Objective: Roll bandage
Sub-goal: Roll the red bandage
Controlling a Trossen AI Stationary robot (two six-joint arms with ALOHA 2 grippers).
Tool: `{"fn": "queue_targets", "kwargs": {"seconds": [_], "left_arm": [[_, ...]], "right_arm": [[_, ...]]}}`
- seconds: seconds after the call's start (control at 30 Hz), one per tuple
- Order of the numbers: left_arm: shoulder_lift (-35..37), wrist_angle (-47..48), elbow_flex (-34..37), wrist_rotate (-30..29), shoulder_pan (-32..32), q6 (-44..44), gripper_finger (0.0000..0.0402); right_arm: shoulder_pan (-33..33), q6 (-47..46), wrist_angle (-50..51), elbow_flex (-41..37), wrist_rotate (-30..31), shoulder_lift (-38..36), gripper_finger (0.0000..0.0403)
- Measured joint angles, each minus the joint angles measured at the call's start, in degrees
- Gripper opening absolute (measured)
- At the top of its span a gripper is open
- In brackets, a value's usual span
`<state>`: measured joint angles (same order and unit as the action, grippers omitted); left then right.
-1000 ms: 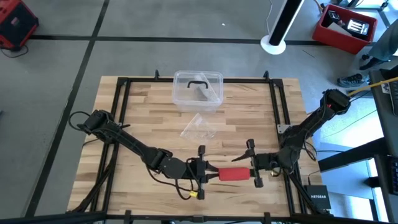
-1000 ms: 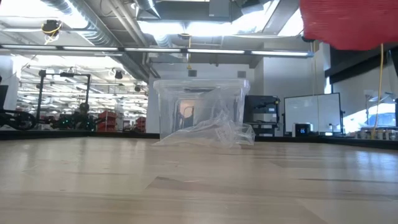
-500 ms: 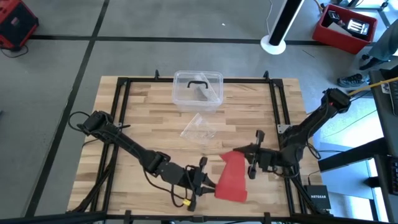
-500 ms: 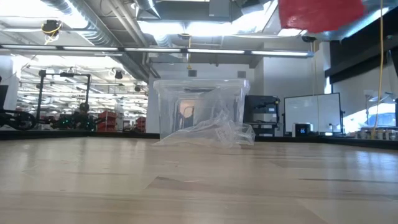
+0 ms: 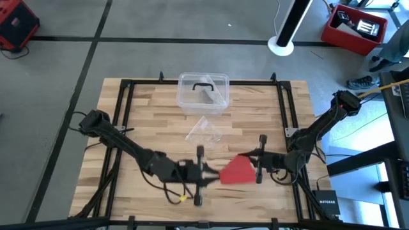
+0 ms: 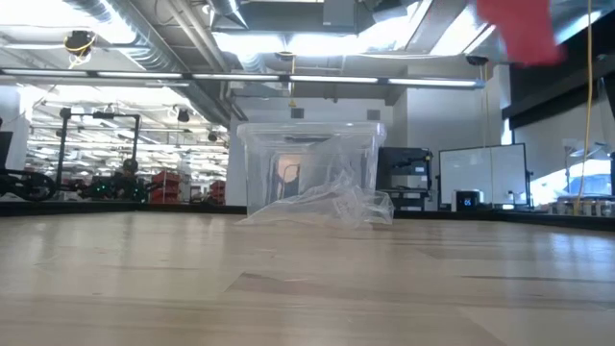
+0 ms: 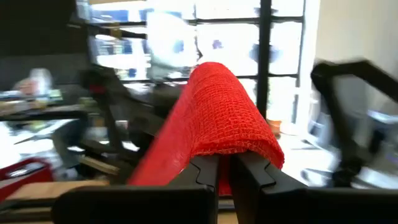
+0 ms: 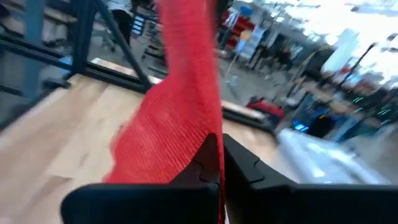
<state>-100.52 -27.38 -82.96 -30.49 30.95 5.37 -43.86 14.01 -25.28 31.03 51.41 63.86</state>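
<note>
Bandage (image 5: 237, 171) hangs unrolled between my left gripper (image 5: 200, 174) at 9 o'clock and right gripper (image 5: 258, 167) at 3, both pinching it; rolling not begun, I judge.

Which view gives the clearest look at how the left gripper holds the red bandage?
The left wrist view: the bandage drapes over the left gripper, pinched between its shut fingers. The high view shows it only as a small red shape between both grippers; the low view catches a red corner; the right wrist view shows the right gripper's end.
</note>
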Motion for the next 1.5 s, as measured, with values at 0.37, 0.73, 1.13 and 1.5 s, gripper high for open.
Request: {"fn": "queue_targets", "kwargs": {"seconds": [0.37, 0.73, 1.13, 1.5], "left_arm": [[1.79, 14.09, -0.02, -7.31, -6.06, 1.24, 0.0013], [1.63, 15.51, -0.02, -6.07, -7.35, 2.05, 0.0013], [1.63, 15.95, -0.02, -5.48, -7.33, 0.92, 0.0013], [1.63, 16.12, -0.02, -5.50, -6.94, 0.39, 0.0013]], "right_arm": [[0.04, -21.22, 2.90, -0.07, -7.52, 0.16, 0.0004], [0.04, -21.72, 1.17, -0.07, -8.05, 0.17, 0.0020], [0.50, -25.94, 3.80, -0.07, -6.63, 0.17, 0.0123], [0.50, -24.19, 7.94, -0.04, -2.10, 0.17, 0.0175]]}}
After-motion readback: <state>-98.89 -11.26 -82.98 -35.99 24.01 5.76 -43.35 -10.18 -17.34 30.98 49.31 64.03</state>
